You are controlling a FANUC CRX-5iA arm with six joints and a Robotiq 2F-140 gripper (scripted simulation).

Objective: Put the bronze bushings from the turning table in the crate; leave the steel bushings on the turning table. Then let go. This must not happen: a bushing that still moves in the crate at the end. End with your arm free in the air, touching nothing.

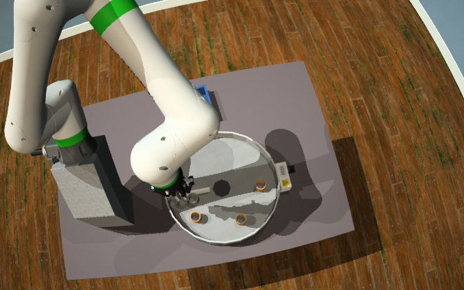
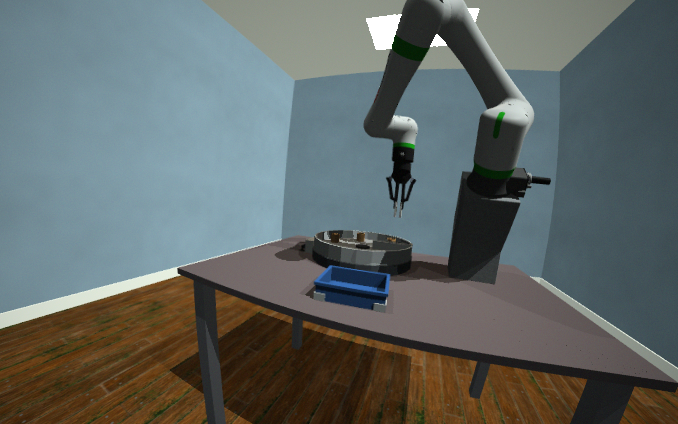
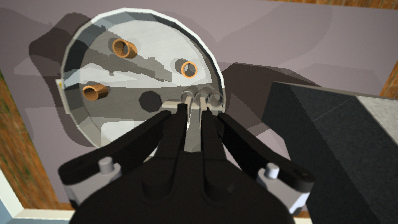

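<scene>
Three bronze bushings stand apart on the turning table (image 1: 226,154) (image 2: 363,259) (image 3: 162,37): one bushing (image 1: 195,221) (image 3: 189,77) on the gripper's side, one (image 1: 241,223) (image 3: 133,51) near the rim, one (image 1: 260,191) (image 3: 102,90) on the far side by the white box. Three steel bushings, one of them (image 1: 193,202) nearest the hub, sit close together in a row near the rim below the fingers. My gripper (image 1: 180,197) (image 2: 397,214) (image 3: 195,104) is slightly open and empty, pointing down high above them. The blue crate (image 1: 207,97) (image 2: 350,299) shows no bushing inside; its floor is partly hidden.
A pale bar (image 1: 201,191) (image 3: 171,105) lies inside the turning table, beside the dark hub (image 1: 221,187) (image 3: 150,101). The raised rim surrounds the bushings. A white box (image 1: 283,176) is at the rim. The arm's grey pedestal (image 1: 86,191) (image 2: 476,242) stands nearby.
</scene>
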